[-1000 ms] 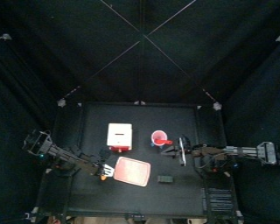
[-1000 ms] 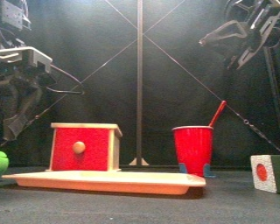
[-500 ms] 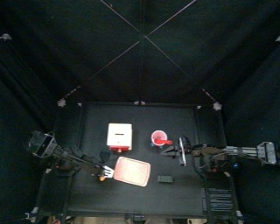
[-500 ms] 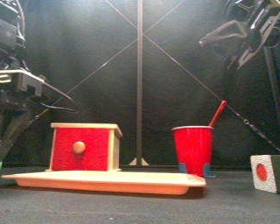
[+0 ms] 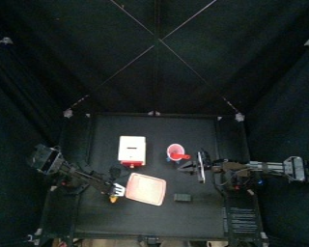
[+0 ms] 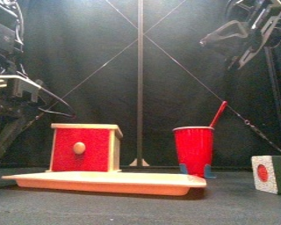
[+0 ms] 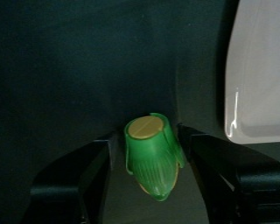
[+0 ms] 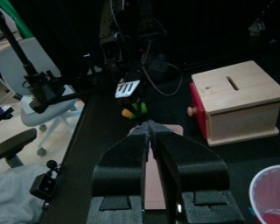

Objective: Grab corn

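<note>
Because the pink tray (image 5: 147,189) fills the table's middle, the corn (image 7: 152,156) lies just beside its left edge; the left gripper (image 7: 152,179) straddles it with wide-open jaws, ready to close. The right gripper's (image 8: 157,166) jaws are closed and empty.

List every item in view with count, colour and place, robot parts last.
corn: one, green husk with yellow end, on the table between the left hand's jaws.
tray: one, pink, front left, beside the corn.
box: one, red front, wooden top, behind the tray.
cup: one, red with a red spoon, centre.
block: one, long and green, with a red dot on its white end, front right.
left hand: open, straddling the corn.
right hand: shut, raised near the cup.
</note>
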Controlling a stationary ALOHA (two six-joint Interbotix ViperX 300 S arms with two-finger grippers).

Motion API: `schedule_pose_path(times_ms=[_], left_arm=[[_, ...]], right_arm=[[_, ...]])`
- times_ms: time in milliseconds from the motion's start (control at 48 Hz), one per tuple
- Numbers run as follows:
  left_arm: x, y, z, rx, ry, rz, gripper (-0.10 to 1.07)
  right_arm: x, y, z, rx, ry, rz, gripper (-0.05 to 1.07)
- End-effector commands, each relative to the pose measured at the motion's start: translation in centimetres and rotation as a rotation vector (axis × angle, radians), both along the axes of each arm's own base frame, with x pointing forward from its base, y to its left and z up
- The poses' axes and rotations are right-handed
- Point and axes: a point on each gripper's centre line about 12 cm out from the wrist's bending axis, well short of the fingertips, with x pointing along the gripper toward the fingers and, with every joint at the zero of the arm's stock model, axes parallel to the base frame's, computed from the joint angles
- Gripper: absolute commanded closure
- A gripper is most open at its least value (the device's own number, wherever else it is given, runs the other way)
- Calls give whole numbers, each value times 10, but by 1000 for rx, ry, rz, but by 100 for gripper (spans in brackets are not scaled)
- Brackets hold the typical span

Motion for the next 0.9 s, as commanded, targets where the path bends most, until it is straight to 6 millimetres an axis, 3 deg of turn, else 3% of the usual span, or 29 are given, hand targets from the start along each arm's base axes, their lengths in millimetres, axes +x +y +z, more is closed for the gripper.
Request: schedule_pose_path(times_ms=[0, 188, 521, 875], left_arm=[[3, -2, 3, -16, -12, 11, 8], [3, -5, 2, -46, -15, 32, 11], [0, -5, -1, -56, -4, 44, 35], [6, 0, 29, -41, -123, -27, 37]], right_arm=[[1, -1, 6, 1, -19, 0, 52], [1, -1, 6, -1, -19, 0, 52], [1, 0, 5, 1, -19, 0, 52], [0, 0, 5, 2, -17, 0, 52]])
